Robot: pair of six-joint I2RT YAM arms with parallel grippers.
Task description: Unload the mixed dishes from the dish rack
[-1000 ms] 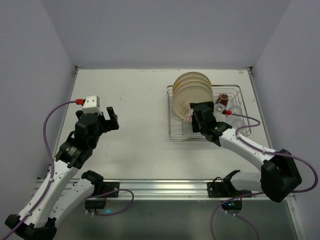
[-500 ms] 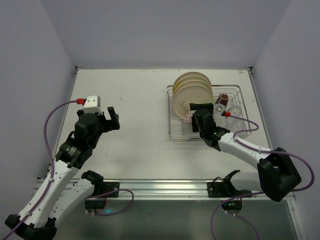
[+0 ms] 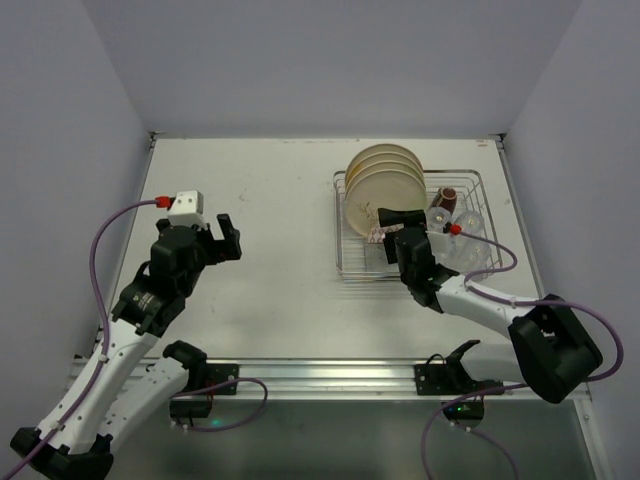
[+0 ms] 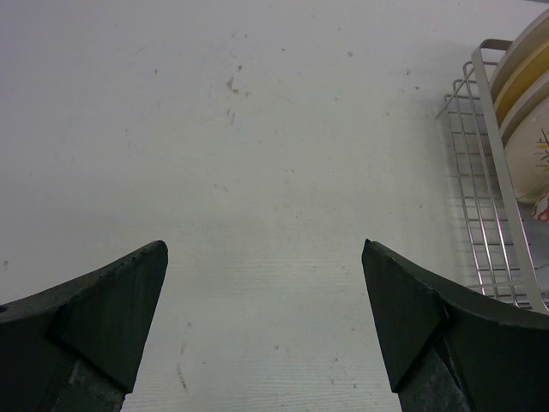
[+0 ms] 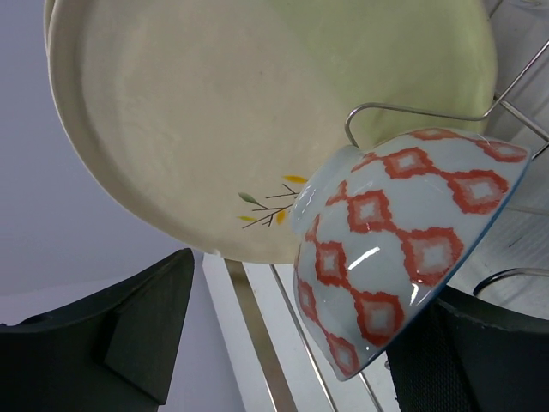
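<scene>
The silver wire dish rack [image 3: 352,272] stands at the right of the table. Cream plates [image 3: 383,180] stand on edge in its left part. A small bowl [image 3: 374,235] with red diamonds and a blue rim lies tilted at the front plate's foot. A dark brown mug [image 3: 447,198] and clear tumblers [image 3: 472,222] lie in the right part. My right gripper [image 3: 391,222] is open at the bowl. In the right wrist view the bowl [image 5: 403,249] sits between my spread fingers [image 5: 129,330], close to the right one, with the sprig-marked plate [image 5: 214,129] behind. My left gripper [image 3: 228,238] is open and empty over bare table.
In the left wrist view the rack's left end [image 4: 485,215] and plate edges [image 4: 523,94] show at the right, well ahead of my left fingers [image 4: 111,309]. The table's side walls rise at the left, right and back.
My right gripper has turned a little but hardly shifted from its place at the bowl. The left arm has hardly moved.
</scene>
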